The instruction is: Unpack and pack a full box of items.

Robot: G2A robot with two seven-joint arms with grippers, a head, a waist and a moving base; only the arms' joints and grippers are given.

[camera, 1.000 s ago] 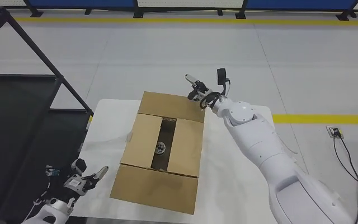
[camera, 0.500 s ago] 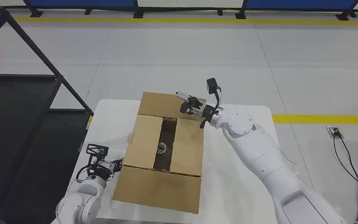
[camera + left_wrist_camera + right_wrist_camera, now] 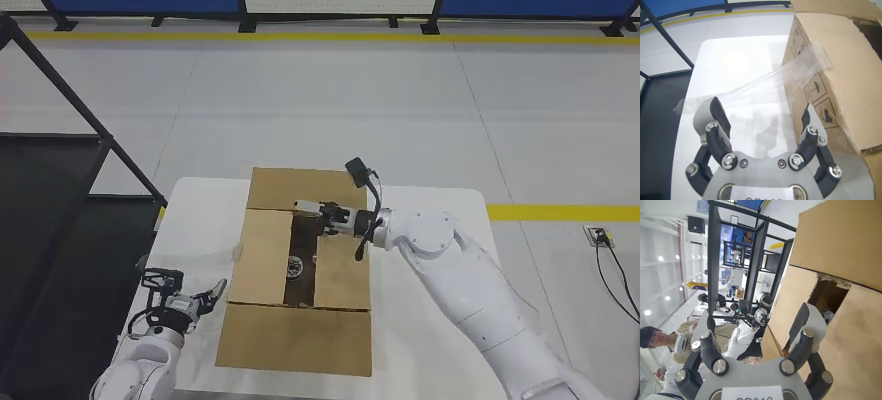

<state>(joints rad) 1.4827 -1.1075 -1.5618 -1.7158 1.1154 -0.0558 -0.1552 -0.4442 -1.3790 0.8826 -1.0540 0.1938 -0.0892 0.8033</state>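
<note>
Box [image 3: 262, 260] sat mid-table [image 3: 195, 215], top flaps parted, dark gap down centre; bare tabletop on left and right. Right gripper [image 3: 305, 211] hovered over gap's far end, fingers spread wide, empty. Left gripper [image 3: 211, 297] just beside box's near-left wall, fingers wide apart, clamping nothing; clear tape [image 3: 772, 77] stretched from box toward it.

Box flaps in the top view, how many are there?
4. On the brown cardboard box: far flap and near flap spread outward; left flap and right flap lie over the top, flanking a dark gap. None looks hidden.
</note>
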